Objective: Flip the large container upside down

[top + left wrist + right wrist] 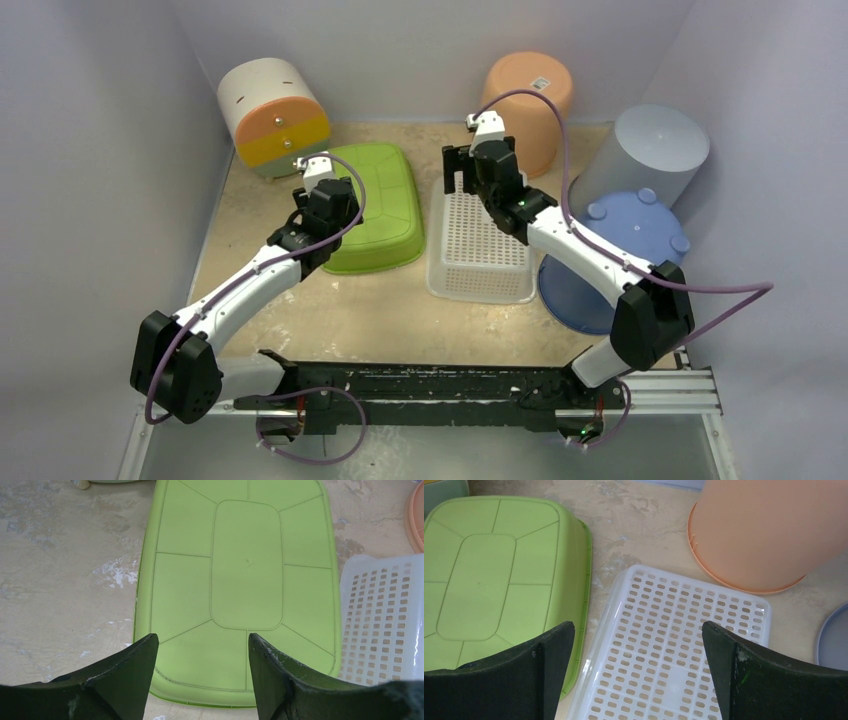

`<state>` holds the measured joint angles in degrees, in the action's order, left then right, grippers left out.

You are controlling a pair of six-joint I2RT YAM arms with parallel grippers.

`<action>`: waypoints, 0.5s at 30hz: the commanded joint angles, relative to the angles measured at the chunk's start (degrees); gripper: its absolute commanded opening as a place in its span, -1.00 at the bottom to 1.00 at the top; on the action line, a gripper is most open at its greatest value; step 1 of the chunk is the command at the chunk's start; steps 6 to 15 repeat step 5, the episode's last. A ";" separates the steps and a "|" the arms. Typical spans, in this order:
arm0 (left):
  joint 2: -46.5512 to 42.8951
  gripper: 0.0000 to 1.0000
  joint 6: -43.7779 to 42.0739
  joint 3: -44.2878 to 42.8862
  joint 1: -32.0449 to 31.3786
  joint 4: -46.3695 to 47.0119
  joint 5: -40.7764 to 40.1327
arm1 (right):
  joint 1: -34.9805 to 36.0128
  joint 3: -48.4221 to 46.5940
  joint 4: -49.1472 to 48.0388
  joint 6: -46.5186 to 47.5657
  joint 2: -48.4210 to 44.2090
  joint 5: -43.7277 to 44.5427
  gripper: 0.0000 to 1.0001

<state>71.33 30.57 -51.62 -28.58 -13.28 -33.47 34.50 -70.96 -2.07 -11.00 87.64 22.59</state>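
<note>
Evidently just ahead of and below the partly open, empty left claw [201, 639]: large green rectangular plastic tub [245, 565], base-up on the beige table [65, 570], long axis running straight ahead of that claw; right claw [638, 626] wide open, farther off.

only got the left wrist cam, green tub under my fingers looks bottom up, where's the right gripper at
Observer: The right gripper is open and empty, over the white perforated plastic basket just right of your green plastic tub.
Operator: anything bigger on the table that i can't see
Observer: Yes, a round blue plastic tub on the right side, bottom up with small feet showing.
Operator: what's behind that
Observer: A pale grey cylindrical bin stands upright in the far right corner.
</note>
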 commanded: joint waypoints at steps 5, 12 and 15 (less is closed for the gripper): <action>-1.72 0.28 -0.76 0.49 -0.25 2.05 -0.63 | 0.19 -0.17 -1.94 -1.00 -1.18 0.76 1.00; -1.72 0.28 -0.76 0.49 -0.25 2.05 -0.63 | 0.19 -0.17 -1.94 -1.00 -1.18 0.76 1.00; -1.72 0.28 -0.76 0.49 -0.25 2.05 -0.63 | 0.19 -0.17 -1.94 -1.00 -1.18 0.76 1.00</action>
